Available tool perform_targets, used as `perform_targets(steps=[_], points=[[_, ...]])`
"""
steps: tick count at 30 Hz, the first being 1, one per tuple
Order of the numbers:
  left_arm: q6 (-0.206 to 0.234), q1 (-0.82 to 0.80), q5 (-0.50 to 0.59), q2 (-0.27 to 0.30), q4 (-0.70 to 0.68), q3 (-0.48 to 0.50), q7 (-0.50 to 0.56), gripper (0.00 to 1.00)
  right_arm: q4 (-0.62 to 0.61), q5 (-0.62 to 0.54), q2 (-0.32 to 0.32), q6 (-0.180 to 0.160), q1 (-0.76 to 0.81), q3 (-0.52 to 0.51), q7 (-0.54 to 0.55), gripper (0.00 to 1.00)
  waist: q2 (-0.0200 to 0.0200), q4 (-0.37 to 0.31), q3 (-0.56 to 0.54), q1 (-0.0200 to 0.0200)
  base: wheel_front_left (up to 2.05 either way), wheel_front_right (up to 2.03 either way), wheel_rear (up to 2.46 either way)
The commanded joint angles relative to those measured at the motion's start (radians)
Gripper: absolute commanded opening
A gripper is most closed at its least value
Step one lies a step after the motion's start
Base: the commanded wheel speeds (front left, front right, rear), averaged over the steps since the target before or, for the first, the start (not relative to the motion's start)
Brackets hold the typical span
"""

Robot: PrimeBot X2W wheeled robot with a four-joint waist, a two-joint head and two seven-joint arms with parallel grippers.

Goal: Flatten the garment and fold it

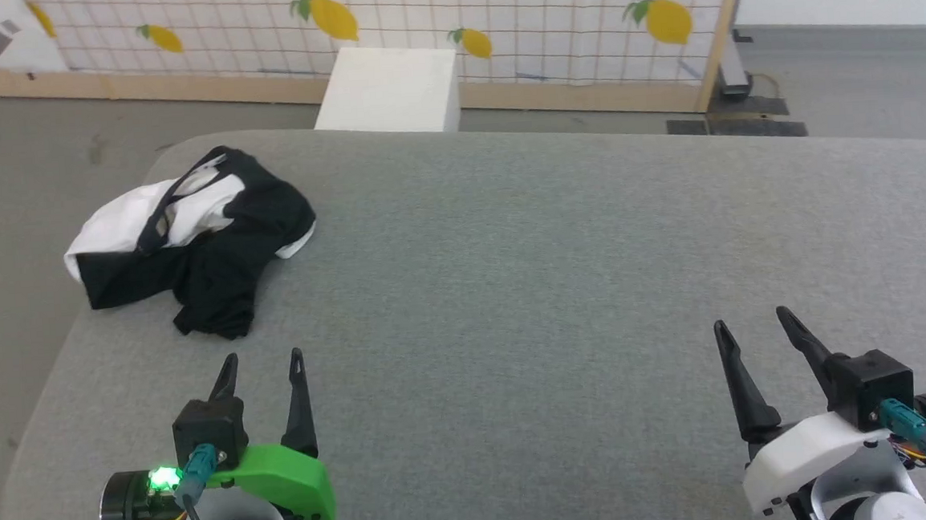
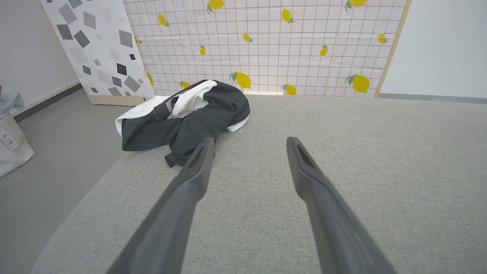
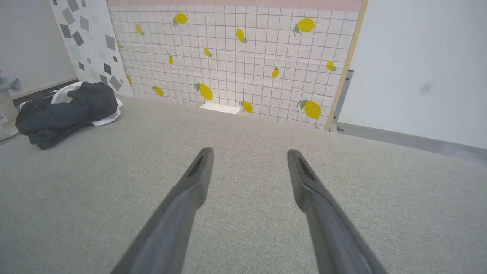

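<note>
The garment lies crumpled in a heap at the far left corner of the grey padded table, black cloth over white, partly hanging toward the left edge. From the left wrist the garment sits just ahead and left of the fingertips. In the right wrist view the garment is far off to the left. My left gripper rests open near the front left, a short way below the heap, nothing between its fingers. Open and empty too, my right gripper stays at the front right.
A white box stands on the floor behind the table's far edge. A lemon-patterned screen closes off the back. The table's left edge drops to grey floor. A pale bag sits on the floor at left.
</note>
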Motion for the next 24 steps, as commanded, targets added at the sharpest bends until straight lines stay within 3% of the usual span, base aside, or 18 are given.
perform_targets(steps=[1,24], points=[[0.009,-0.021,-0.011,0.006,0.009,-0.003,-0.009,1.00,0.006,0.008,0.001,0.000,-0.015,-0.002,-0.010,1.00,-0.0001,0.025,0.001,0.0000,0.00,0.00,0.00],[0.051,-0.032,-0.059,0.023,0.057,-0.011,-0.062,1.00,0.036,0.029,0.001,-0.001,-0.039,0.003,-0.049,1.00,-0.0001,0.206,0.004,0.0000,0.00,0.00,0.00]])
